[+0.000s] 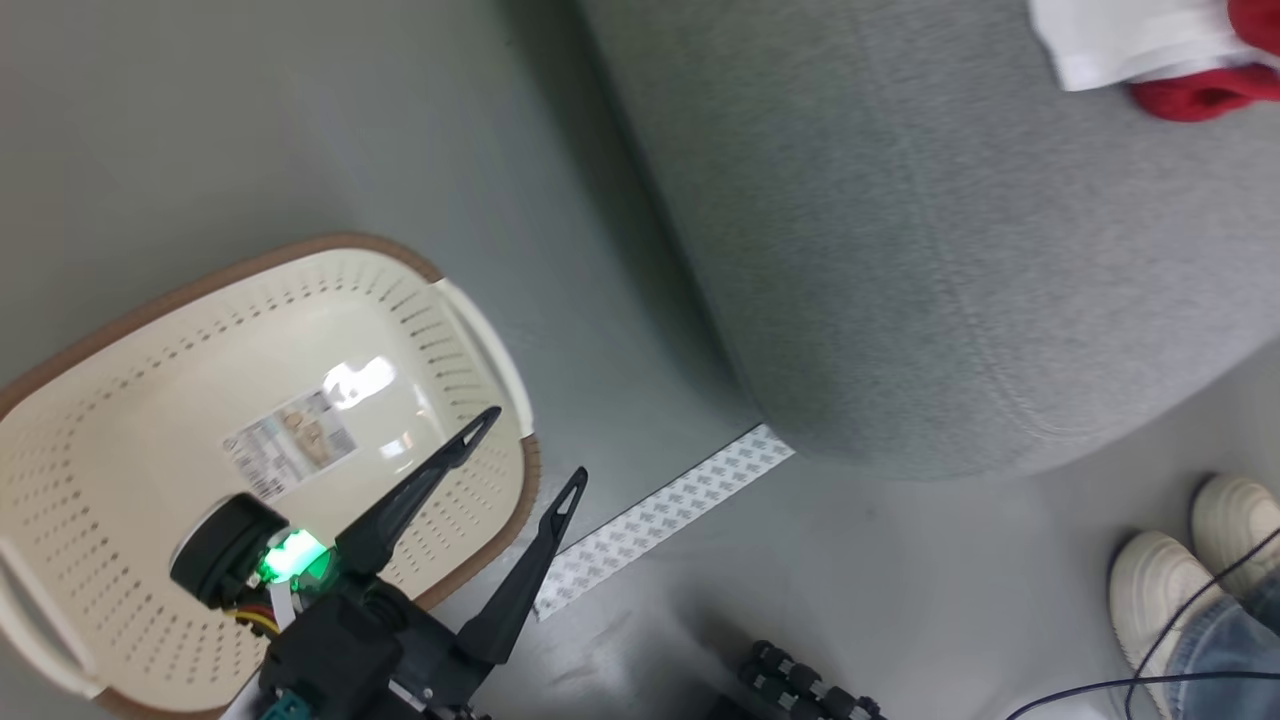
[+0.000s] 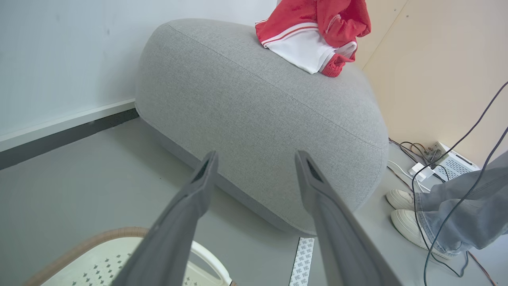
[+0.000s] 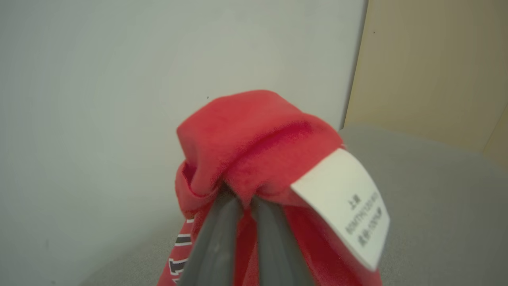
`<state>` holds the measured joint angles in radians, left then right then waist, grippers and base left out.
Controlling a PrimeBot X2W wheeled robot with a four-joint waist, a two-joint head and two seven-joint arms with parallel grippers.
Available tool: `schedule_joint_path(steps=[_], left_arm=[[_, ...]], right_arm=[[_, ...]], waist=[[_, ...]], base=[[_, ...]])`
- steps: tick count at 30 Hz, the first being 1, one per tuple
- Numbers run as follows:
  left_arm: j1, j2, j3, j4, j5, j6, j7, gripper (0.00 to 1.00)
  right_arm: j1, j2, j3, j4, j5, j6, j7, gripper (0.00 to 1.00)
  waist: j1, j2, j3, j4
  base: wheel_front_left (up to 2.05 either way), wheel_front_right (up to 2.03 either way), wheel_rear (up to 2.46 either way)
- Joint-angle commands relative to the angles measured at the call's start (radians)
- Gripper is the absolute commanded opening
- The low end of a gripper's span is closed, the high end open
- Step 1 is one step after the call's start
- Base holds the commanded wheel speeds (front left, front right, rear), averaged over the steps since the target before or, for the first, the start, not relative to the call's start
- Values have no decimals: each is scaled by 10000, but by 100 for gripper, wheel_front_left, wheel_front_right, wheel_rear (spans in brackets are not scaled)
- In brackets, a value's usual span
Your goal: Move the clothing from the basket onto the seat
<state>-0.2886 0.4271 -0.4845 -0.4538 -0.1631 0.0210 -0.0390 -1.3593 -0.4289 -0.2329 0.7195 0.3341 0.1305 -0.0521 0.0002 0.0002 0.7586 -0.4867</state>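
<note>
- Clothing [image 3: 258,139] is pinched between the nearly closed fingers of the right gripper [image 3: 242,196], with a white care tag [image 3: 345,202] hanging beside them.
- Grey seat [image 3: 436,178] is seen just beyond and beneath that bundle, so only a release by this arm is judged to be needed.
- Left gripper [image 1: 534,444] is held spread wide above the basket [image 1: 330,245], whose base is seen bare.
</note>
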Motion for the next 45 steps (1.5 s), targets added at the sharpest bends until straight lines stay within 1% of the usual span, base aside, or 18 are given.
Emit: schedule_joint_path(steps=[1, 7, 8, 9, 13, 18, 22, 24, 26, 28, 31, 35, 37, 38, 41, 42, 45], left_arm=[[127, 43, 11, -64, 112, 62, 15, 100], [454, 133, -11, -320, 149, 232, 5, 100], [471, 149, 15, -334, 136, 245, 5, 100], [501, 164, 34, -349, 111, 276, 7, 100], [401, 178, 64, -270, 55, 290, -44, 100], [191, -88, -65, 129, -120, 179, -424, 100], [12, -468, -273, 767, -375, 66, -857, 100], [-68, -670, -299, 1212, -557, 33, -1092, 100], [-75, -846, -325, 1789, -736, 37, -1280, 100], [67, -1117, -315, 2402, -948, 135, -1403, 100], [181, -1487, -410, 3321, -1322, 118, -1542, 100], [353, -2057, -378, 4446, -1724, 175, -1885, 100], [358, -2346, -296, 4930, -1979, 169, -2029, 100], [358, -2346, -296, 4930, -1979, 169, -2029, 100], [442, -2710, -35, 5569, -2185, 319, -2170, 100], [591, -2977, 251, 5998, -2479, 476, -2208, 100], [767, -3281, 696, 6473, -2795, 780, -2264, 100]], right_arm=[[58, 8, -48, 189, -119, 4, -82, 0], [363, 370, -396, 1878, -891, 4, -426, 0], [369, 476, -388, 2081, -976, 4, -506, 35], [333, 622, -447, 2276, -965, 4, -606, 100], [196, 795, -556, 2904, -1221, 2, -701, 100], [269, 777, -310, 3270, -1701, 2, -839, 100], [490, 704, 182, 3383, -2110, 4, -871, 100], [639, 611, 475, 3511, -2398, 2, -688, 100], [828, 747, 799, 3597, -2671, 4, -580, 100], [1106, 881, 1140, 3642, -2822, 2, -609, 100], [1688, 1165, 1539, 3623, -2763, 2, -832, 100], [2671, 1372, 2080, 3649, -2690, 2, -1112, 100], [3112, 1501, 2114, 3552, -2360, 2, -1325, 100], [3112, 1501, 2114, 3552, -2360, 2, -1325, 100], [3838, 1627, 2097, 3310, -1805, 2, -1547, 100], [4337, 1671, 2289, 3082, -1622, 2, -1637, 100], [5150, 1685, 2682, 2597, -1575, 2, -1819, 100]], waist=[[-2, -2, 481, 517], [-2, -2, 680, 736], [-2, -2, 698, 744], [-2, -2, 709, 746], [-2, -2, 667, 766], [-2, -2, 117, 942], [-2, -2, -578, 1241], [-2, -2, -1006, 1394], [-2, -2, -1551, 1554], [-2, -2, -2135, 1711], [-2, -2, -3021, 1999], [-2, -2, -4244, 2419], [-2, -2, -4799, 2684], [-2, -2, -4799, 2684], [-2, -2, -5490, 3040], [-2, -2, -5930, 3250], [-2, -2, -6596, 3542]], base=[[0, 0, 0], [0, 0, 0], [0, 0, 0], [0, 0, 0], [0, 0, 0], [0, 0, 0], [0, 0, 0], [0, 0, 0], [0, 0, 0], [0, 0, 0], [0, 0, 0], [0, 0, 0], [0, 0, 0], [0, 0, 0], [0, 0, 0], [0, 0, 0], [0, 0, 0]])
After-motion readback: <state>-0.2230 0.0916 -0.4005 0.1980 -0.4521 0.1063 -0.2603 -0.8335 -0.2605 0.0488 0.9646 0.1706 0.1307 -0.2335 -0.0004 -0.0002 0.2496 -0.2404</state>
